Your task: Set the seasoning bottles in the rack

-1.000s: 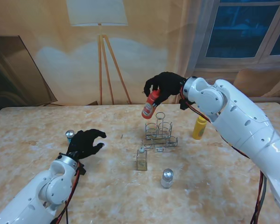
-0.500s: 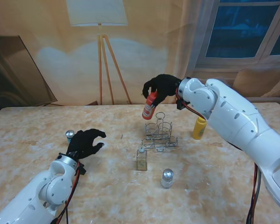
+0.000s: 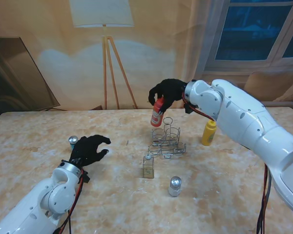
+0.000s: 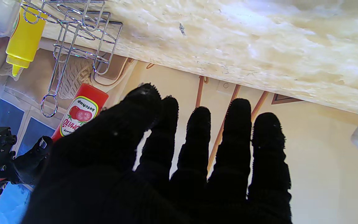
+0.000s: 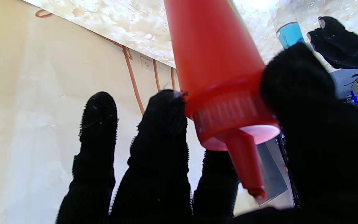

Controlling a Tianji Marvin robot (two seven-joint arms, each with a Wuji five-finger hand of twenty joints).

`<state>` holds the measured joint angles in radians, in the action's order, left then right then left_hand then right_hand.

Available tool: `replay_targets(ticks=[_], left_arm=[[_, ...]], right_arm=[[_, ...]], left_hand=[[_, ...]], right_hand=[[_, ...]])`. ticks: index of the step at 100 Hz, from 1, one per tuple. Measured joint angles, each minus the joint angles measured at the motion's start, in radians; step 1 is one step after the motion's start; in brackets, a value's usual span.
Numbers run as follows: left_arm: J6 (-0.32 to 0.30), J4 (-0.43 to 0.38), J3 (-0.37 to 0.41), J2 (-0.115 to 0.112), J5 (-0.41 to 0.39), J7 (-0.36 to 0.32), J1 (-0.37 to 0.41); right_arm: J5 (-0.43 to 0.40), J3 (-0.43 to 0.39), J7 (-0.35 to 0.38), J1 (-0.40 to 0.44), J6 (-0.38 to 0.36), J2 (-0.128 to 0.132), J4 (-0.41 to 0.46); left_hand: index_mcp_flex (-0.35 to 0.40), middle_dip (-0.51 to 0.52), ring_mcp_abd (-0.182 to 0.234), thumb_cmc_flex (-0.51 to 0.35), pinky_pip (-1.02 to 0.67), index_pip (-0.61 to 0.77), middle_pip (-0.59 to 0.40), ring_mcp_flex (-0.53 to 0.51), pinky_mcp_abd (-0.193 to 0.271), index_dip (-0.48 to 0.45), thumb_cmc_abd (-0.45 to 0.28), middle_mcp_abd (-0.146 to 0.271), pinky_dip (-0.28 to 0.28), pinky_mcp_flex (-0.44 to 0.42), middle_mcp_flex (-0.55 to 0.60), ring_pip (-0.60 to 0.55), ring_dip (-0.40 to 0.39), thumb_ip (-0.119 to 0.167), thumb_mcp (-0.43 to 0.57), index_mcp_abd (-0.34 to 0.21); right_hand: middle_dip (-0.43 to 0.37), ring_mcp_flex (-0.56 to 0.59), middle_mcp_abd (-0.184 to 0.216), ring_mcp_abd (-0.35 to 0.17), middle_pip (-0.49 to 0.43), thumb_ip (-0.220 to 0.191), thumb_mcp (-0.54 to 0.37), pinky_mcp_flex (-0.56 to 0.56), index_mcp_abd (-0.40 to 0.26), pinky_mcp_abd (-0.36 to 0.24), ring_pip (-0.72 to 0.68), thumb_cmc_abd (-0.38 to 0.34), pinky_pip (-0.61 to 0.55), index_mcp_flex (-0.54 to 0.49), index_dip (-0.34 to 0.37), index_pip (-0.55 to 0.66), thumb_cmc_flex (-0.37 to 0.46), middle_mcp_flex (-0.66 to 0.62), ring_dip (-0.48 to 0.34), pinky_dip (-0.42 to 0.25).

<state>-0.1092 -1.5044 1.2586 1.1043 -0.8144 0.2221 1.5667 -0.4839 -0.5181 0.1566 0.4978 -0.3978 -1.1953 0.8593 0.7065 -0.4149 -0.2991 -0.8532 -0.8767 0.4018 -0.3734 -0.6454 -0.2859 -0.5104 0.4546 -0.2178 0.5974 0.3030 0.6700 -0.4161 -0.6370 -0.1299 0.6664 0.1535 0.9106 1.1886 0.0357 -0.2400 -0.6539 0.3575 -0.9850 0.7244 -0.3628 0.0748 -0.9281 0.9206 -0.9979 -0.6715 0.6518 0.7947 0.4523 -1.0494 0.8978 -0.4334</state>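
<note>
Silver wire rack (image 3: 167,141) near table centre, all rings empty: no bottle placed yet. Right hand (image 3: 169,91) grips red plastic ketchup bottle (image 3: 157,111) by cap end, bottle hanging over rack's 11 o'clock corner. Left hand (image 3: 90,149) idle, fingers spread, holding nothing. Still loose: yellow squeeze bottle (image 3: 208,132) at rack's 3 o'clock, small glass jar (image 3: 148,167) and steel-capped shaker (image 3: 175,186) around 6 o'clock, blue-bodied shaker (image 3: 73,141) at 9 o'clock. Versus one second ago: ketchup more upright, shifted toward rack.

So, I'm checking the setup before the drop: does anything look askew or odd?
Yes: the silver wire rack stands upright, but the red ketchup bottle hangs tilted above it in the right hand. No spill shows.
</note>
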Motion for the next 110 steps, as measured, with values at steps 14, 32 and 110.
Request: replay_targets(ticks=[14, 32, 110], left_arm=[[0.0, 0.001, 0.0, 0.0, 0.0, 0.0, 0.0], [0.0, 0.002, 0.0, 0.0, -0.001, 0.0, 0.0], [0.0, 0.007, 0.0, 0.0, -0.009, 0.005, -0.002]], right_arm=[[0.001, 0.028, -0.003, -0.016, -0.016, -0.009, -0.028], [0.022, 0.059, 0.009, -0.035, -0.033, -0.021, -0.06], [0.069, 0.152, 0.024, -0.079, -0.1, -0.075, -0.191]], left_hand=[[0.0, 0.0, 0.0, 0.0, 0.0, 0.0, 0.0, 0.0, 0.0, 0.0, 0.0, 0.0, 0.0, 0.0, 0.0, 0.0, 0.0, 0.0, 0.0, 0.0], [0.0, 0.0, 0.0, 0.0, 0.0, 0.0, 0.0, 0.0, 0.0, 0.0, 0.0, 0.0, 0.0, 0.0, 0.0, 0.0, 0.0, 0.0, 0.0, 0.0], [0.0, 0.0, 0.0, 0.0, 0.0, 0.0, 0.0, 0.0, 0.0, 0.0, 0.0, 0.0, 0.0, 0.0, 0.0, 0.0, 0.0, 0.0, 0.0, 0.0]], right_hand=[[0.0, 0.0, 0.0, 0.0, -0.001, 0.0, 0.0, 0.0, 0.0, 0.0, 0.0, 0.0, 0.0, 0.0, 0.0, 0.0, 0.0, 0.0, 0.0, 0.0], [0.0, 0.0, -0.001, 0.0, -0.005, 0.0, 0.0, -0.001, 0.0, 0.0, 0.0, 0.0, 0.0, 0.0, 0.0, 0.002, 0.0, 0.0, 0.0, 0.0], [0.0, 0.0, -0.002, 0.0, -0.006, 0.0, 0.0, -0.003, -0.001, 0.0, 0.01, 0.0, 0.0, 0.0, -0.001, 0.006, 0.001, 0.0, -0.003, -0.008]])
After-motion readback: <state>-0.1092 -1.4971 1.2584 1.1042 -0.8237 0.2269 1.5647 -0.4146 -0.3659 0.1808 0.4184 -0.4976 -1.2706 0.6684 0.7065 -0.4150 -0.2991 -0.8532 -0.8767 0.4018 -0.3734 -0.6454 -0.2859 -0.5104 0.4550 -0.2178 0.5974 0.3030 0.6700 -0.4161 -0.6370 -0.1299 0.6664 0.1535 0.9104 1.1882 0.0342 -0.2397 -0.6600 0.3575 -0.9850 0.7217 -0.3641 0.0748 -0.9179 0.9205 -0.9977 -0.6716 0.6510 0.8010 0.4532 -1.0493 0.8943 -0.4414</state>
